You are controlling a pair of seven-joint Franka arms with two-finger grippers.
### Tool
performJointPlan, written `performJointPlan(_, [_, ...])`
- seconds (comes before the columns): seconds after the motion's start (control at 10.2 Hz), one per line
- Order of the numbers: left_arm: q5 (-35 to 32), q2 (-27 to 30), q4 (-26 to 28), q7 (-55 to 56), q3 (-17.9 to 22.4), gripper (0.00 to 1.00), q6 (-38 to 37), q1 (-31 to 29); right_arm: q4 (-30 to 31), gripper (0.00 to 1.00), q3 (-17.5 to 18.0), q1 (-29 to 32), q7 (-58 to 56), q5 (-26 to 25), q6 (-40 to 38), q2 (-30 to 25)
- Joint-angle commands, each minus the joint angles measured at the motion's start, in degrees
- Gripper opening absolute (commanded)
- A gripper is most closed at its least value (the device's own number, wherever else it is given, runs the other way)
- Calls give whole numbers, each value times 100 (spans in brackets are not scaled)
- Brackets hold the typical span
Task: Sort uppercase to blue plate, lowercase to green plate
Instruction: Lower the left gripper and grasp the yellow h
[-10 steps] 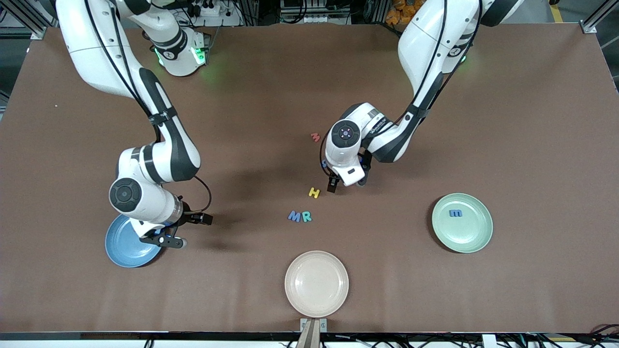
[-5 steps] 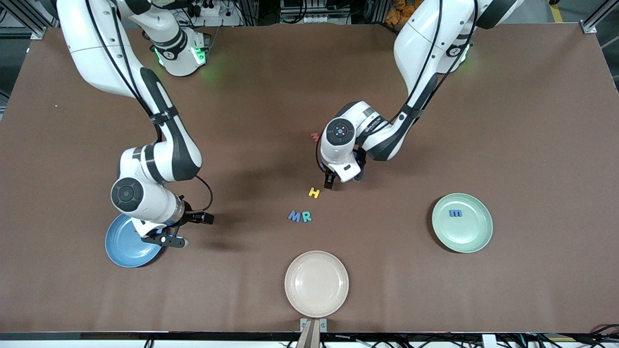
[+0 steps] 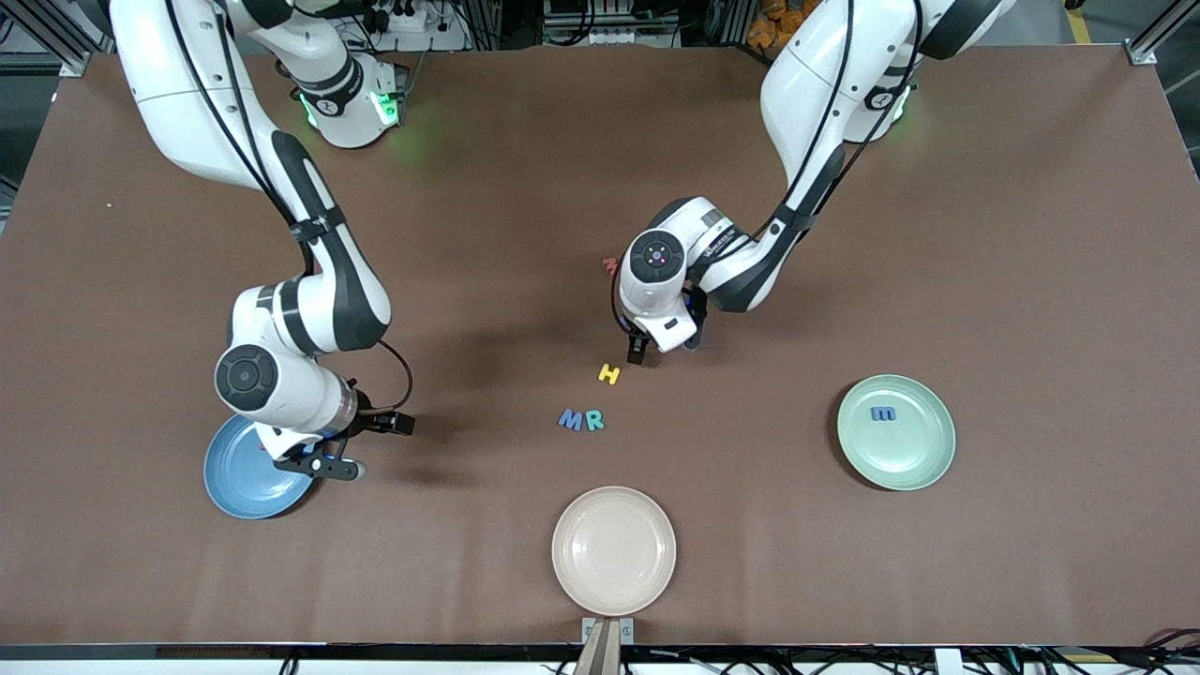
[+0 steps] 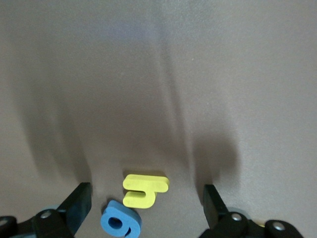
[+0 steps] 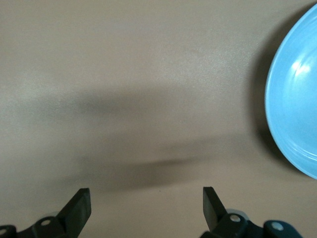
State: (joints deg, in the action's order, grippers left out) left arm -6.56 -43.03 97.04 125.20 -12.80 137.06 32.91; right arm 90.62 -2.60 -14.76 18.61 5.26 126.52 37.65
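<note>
Reading the table as a clock face, with the robot bases at twelve and the cream plate point(image 3: 613, 549) at six, the unsorted letters sit near the centre. The left gripper point(image 4: 145, 197) hangs low over that spot with its jaws spread wide and nothing in them. The yellow small letter point(image 4: 140, 200) lies between its fingers, and the blue small letter point(image 4: 121, 224) touches that one's corner.

The step in hand looks like picking up a small letter for the green plate point(image 3: 923, 455), which sits at about four o'clock and already carries a blue m point(image 3: 882, 413). The next move calls for a straight drop and a squeeze on the yellow piece alone. With the blue one that close, the fingers could catch both or flick one away.

The red m point(image 3: 610, 265) peeks out at nine o'clock of the wrist. The yellow H point(image 3: 609, 374) lies just at seven o'clock of the gripper, and the blue M point(image 3: 569, 418) and teal R point(image 3: 594, 421) sit side by side towards six.

The right gripper point(image 5: 145, 210) waits, jaws apart and empty, over bare table at the rim of the blue plate point(image 3: 234, 478), down at eight o'clock. I cannot tell what lies on that plate.

The way to the green plate is open tabletop, well in from every edge.
</note>
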Motion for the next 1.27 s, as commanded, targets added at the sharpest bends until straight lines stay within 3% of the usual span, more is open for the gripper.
performJointPlan(0.0, [-100,-39,-36,267,-29,96,13,-4,-53,100,23,25,-77,54,-84,-12])
performJointPlan(0.88, [-108,76,-27,391,-29,78,-400,-57,-106,100,32,8,11,71,-57,5])
performJointPlan(1.17, [-275,76,-27,391,-38,66,-409,-74,-150,100,40,-88,176,80,-40,40])
